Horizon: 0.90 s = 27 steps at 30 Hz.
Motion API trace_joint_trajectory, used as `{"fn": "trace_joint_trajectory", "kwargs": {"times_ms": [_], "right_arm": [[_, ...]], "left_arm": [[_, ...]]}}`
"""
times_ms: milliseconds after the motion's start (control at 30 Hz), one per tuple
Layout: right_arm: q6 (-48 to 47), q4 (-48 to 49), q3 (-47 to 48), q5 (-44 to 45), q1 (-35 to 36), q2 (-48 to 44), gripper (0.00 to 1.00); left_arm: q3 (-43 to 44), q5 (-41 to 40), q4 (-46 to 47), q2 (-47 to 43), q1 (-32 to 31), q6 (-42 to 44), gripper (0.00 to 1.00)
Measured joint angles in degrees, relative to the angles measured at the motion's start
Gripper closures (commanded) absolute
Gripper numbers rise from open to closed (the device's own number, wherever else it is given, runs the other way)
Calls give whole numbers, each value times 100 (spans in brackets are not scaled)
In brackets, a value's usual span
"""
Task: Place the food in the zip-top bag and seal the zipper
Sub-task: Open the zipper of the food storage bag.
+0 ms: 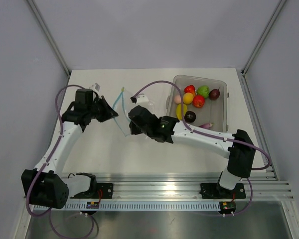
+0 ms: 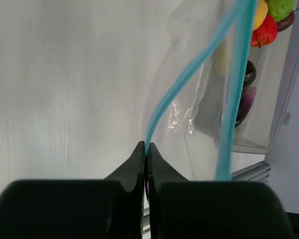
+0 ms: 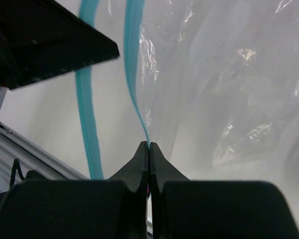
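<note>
Left pincer [image 2: 146,146] and right pincer [image 3: 149,146] clamp the zipper [image 2: 233,99].

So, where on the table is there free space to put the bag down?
The table is bare in front, from the zip-top bag to the rail, and in a strip behind it. The right rear is crowded by the bin full of food. The left hand and right hand pinch the zipper mid-table.

The clear bag [image 2: 189,114] has a light-blue zipper [image 2: 234,99].
</note>
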Motion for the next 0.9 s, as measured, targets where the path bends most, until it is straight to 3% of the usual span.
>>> {"fn": "trace_joint_trajectory", "kwargs": {"times_ms": [267,367,533,633,900], "right_arm": [[297,61,1266,-619,-76,223,100],[780,610,863,-592,-125,-70,100],[2155,1631,-1427,-352,-588,-1117,100],[2643,1762,-2133,-269,-890,-1231,91],[2656,1412,-2208,-278,-901,-1231,69]], "left_arm": [[3182,-1270,-1523,387,9,1084,100],[3641,-1473,-1840,354,-57,1322,100],[3263,-1539,-2074,367,-549,1449,100],[2765,-1550,-2129,601,-981,1421,100],[2232,-1552,-1991,903,-1467,1257,100]]}}
